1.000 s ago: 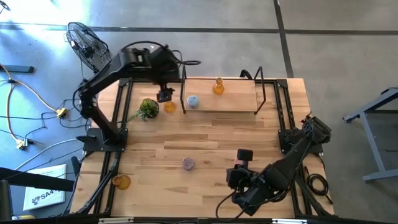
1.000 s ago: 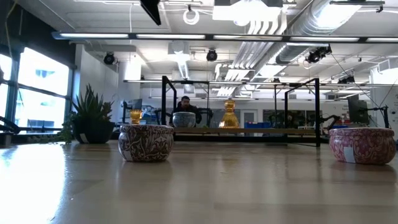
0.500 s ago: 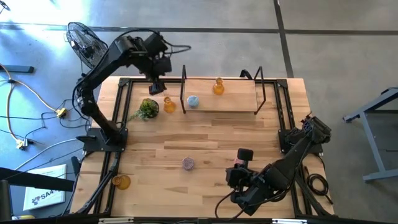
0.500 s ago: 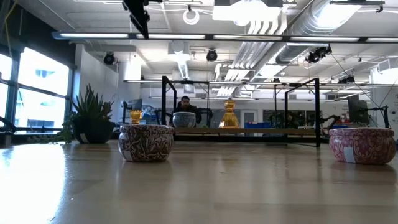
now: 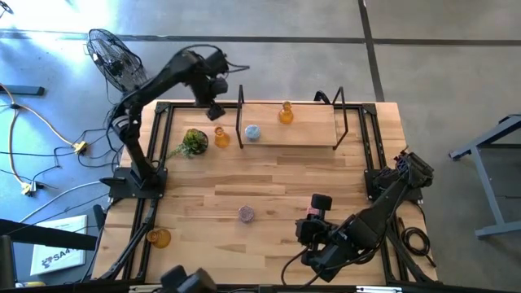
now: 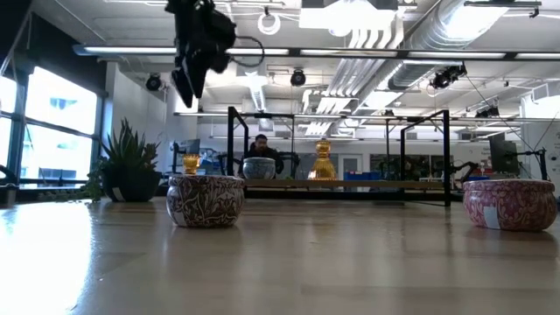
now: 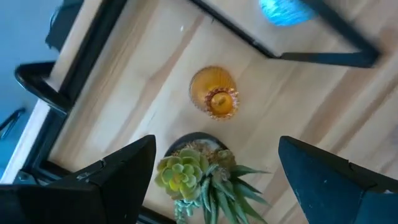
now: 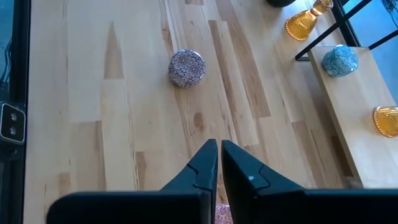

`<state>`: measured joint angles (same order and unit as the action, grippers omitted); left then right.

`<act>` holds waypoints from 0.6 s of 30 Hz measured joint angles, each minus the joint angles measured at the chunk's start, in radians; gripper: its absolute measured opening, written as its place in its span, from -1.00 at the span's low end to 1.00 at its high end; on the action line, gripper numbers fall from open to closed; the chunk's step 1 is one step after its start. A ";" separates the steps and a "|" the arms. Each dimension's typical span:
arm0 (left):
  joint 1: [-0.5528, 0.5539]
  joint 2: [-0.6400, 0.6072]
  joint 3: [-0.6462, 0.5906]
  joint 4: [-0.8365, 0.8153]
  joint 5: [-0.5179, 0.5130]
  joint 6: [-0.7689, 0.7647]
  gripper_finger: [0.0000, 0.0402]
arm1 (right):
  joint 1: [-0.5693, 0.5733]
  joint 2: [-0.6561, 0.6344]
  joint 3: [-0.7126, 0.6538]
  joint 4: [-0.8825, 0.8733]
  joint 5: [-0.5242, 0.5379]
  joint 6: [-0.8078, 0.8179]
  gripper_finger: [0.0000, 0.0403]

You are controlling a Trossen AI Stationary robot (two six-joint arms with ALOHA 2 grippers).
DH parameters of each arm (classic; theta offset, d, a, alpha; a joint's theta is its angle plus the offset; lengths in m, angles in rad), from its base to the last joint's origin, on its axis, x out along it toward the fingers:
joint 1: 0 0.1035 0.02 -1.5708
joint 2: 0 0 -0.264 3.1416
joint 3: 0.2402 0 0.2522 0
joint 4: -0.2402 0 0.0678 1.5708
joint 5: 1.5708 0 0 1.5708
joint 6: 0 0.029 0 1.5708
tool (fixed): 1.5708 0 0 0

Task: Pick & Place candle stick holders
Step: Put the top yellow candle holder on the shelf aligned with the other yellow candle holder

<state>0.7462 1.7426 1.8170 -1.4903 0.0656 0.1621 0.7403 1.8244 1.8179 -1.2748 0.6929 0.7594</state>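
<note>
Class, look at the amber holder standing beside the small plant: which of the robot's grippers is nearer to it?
Left. The left gripper hangs open just above the amber holder; the right gripper, shut, sits across the table near the front.

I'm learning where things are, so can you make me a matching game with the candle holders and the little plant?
Things:
1. pale blue round holder
2. small green plant
3. lilac round holder

Places:
A. alone near the middle of the table
B. up on the raised shelf
C. on the tabletop, right beside an amber holder

Right pairs: 1-B, 2-C, 3-A
</note>
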 joint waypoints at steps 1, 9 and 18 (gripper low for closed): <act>-0.009 0.005 -0.030 0.014 -0.014 0.002 0.66 | 0.000 0.000 0.000 0.000 0.000 0.000 -0.92; -0.078 0.009 -0.249 0.148 -0.087 0.091 0.66 | 0.000 0.000 0.000 -0.004 0.000 -0.005 -0.92; -0.098 0.008 -0.327 0.299 -0.073 0.123 0.66 | -0.001 0.000 0.000 -0.003 0.005 -0.002 -0.92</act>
<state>0.6479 1.7504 1.4899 -1.1914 -0.0075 0.2852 0.7395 1.8248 1.8179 -1.2781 0.6975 0.7579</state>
